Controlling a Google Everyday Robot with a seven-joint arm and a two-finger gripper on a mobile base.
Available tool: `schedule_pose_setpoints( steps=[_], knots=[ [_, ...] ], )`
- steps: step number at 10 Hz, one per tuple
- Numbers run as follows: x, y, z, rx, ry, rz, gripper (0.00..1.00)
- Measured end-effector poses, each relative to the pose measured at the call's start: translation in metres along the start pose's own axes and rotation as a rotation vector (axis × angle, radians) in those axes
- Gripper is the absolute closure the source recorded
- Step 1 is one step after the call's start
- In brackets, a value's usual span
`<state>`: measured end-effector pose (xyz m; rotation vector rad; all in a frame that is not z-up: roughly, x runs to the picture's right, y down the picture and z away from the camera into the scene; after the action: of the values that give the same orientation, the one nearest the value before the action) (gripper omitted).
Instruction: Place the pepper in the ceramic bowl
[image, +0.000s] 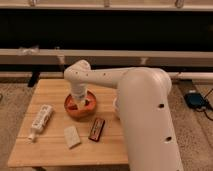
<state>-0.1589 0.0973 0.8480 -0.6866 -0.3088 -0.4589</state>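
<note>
The ceramic bowl (80, 111), a shallow orange-brown dish, sits near the middle of the wooden table (47, 92). My gripper (79, 100) hangs from the white arm and reaches down into the bowl, covering most of its inside. The small red pepper does not show plainly. It is hidden by the gripper or inside the bowl, and I cannot tell which.
A white tube (40, 120) lies at the table's left. A pale block (71, 136) and a dark bar with a red label (96, 129) lie in front of the bowl. My bulky white arm (145, 115) covers the table's right side and hides the white cup.
</note>
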Motion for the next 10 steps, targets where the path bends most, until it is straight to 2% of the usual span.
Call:
schedule_pose_setpoints(
  steps=[2,5,10],
  knots=[
    [0.003,-0.006,-0.001,0.024,0.032,0.001,0.2],
    [0.013,-0.016,-0.001,0.042,0.063,0.024,0.2],
    [0.031,-0.028,-0.015,0.065,0.057,0.056,0.2]
  ],
)
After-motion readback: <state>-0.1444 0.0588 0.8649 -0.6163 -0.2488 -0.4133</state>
